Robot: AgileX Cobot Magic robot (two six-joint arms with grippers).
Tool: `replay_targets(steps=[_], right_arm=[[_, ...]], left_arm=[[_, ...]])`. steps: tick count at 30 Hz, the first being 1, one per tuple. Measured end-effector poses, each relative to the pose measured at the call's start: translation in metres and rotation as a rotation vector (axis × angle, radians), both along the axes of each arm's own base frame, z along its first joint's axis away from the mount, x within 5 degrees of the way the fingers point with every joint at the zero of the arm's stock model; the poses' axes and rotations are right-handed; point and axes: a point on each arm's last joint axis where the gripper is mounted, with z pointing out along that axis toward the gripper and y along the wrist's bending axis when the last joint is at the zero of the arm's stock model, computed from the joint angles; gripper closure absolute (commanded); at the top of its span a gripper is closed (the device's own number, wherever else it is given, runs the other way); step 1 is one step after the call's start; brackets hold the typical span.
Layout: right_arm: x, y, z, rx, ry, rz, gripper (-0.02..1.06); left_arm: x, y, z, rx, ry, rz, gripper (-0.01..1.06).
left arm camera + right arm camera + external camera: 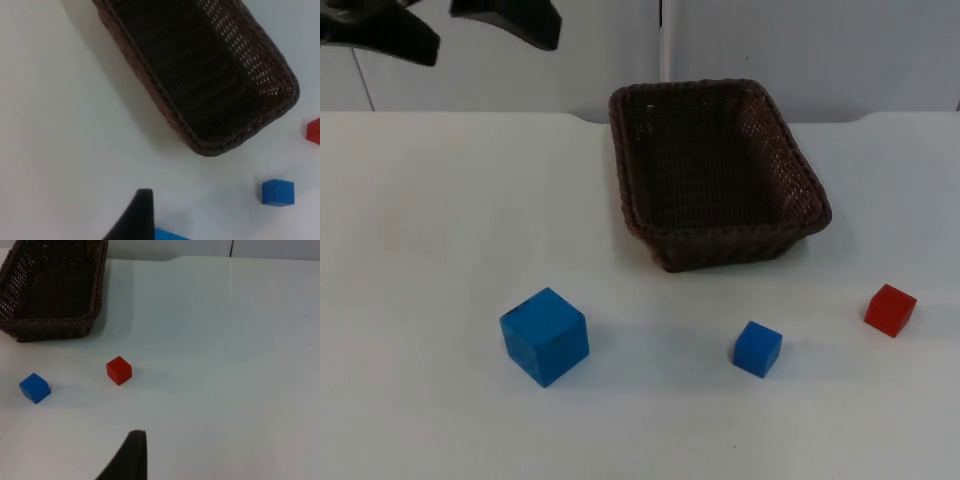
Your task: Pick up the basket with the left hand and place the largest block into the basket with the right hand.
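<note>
A dark brown wicker basket (725, 243) rests empty on the white table at the back centre. The largest block, a big blue cube (545, 336), lies front left of it. A small blue cube (757, 348) and a small red cube (890, 309) lie front right. My left gripper (445, 30) hangs open high over the table's back left, well clear of the basket (215, 146). In the left wrist view one of its fingertips (139, 212) stands by an edge of the big cube (170, 235). My right gripper (126, 460) waits over the right side, near the red cube (119, 370).
The grey partition wall (820, 50) closes the table's far edge behind the basket. The right wrist view has the basket (50, 331) and the small blue cube (35, 388) left of the red one. The small blue cube (278, 192) and red cube (314, 131) lie past the basket's end.
</note>
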Motion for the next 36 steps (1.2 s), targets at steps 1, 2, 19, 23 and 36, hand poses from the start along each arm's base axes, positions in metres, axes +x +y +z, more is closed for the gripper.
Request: replay_targets(steps=[1, 2, 19, 23, 36], right_arm=[[0.0, 0.0, 0.0, 0.0, 0.0, 0.0, -0.01], [0.0, 0.0, 0.0, 0.0, 0.0, 0.0, -0.01], [0.0, 0.0, 0.0, 0.0, 0.0, 0.0, -0.01], [0.0, 0.0, 0.0, 0.0, 0.0, 0.0, -0.01], [0.0, 0.0, 0.0, 0.0, 0.0, 0.0, -0.01]], left_arm=[[0.004, -0.006, -0.001, -0.008, 0.009, -0.003, 0.03], [0.008, -0.011, -0.002, -0.01, 0.017, -0.008, 0.03], [0.058, -0.075, -0.054, -0.022, 0.157, -0.042, 0.03], [0.071, -0.085, -0.064, -0.022, 0.18, -0.027, 0.03], [0.133, -0.097, -0.086, 0.065, 0.157, 0.135, 0.03]])
